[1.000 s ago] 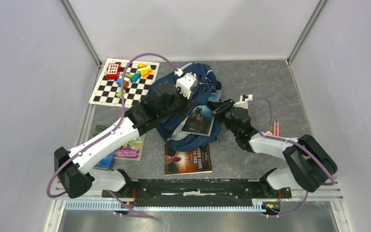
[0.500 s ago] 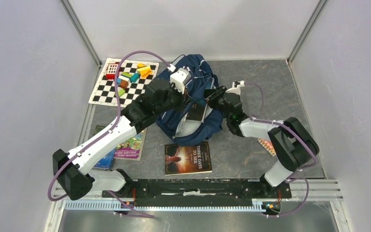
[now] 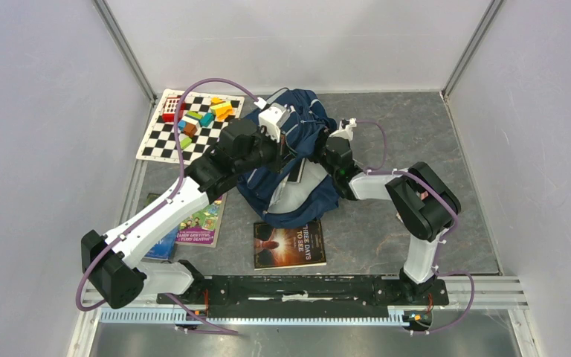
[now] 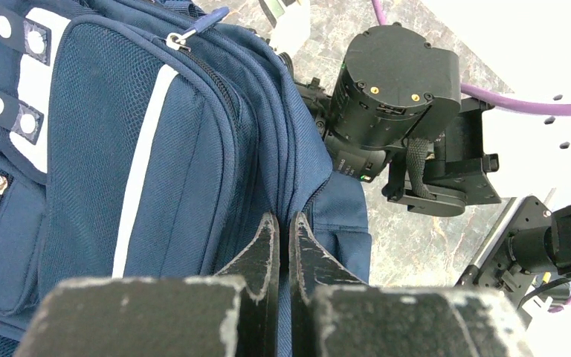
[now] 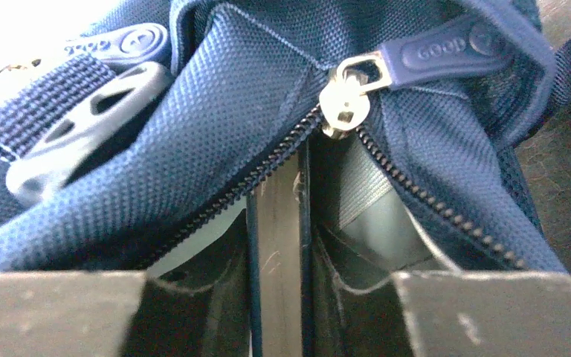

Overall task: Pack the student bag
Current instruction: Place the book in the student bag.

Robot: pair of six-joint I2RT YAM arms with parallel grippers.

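Note:
The student bag (image 3: 301,199) is a navy backpack lying mid-table, its top raised. My left gripper (image 3: 285,146) is shut on the fabric edge beside the bag's opening (image 4: 284,223) and holds it up. The bag's white-striped front pocket (image 4: 156,149) fills the left wrist view. My right gripper (image 3: 314,159) is opening around a thin dark-covered book (image 5: 276,245), still edge-on between the fingers (image 5: 208,297). The book's front end sits inside the unzipped opening, just below the zipper slider (image 5: 346,104). Only a sliver of the book (image 3: 296,170) shows from above.
A chessboard mat (image 3: 165,145) with several coloured blocks (image 3: 204,115) lies at the back left. A book titled "Three Days to See" (image 3: 288,244) lies in front of the bag. A children's book (image 3: 195,224) lies at the front left. The right arm's body (image 4: 394,82) is close beside the bag.
My right gripper has carried the book leftward off the bag's top and into the opening. My left gripper has kept holding the bag's edge up.

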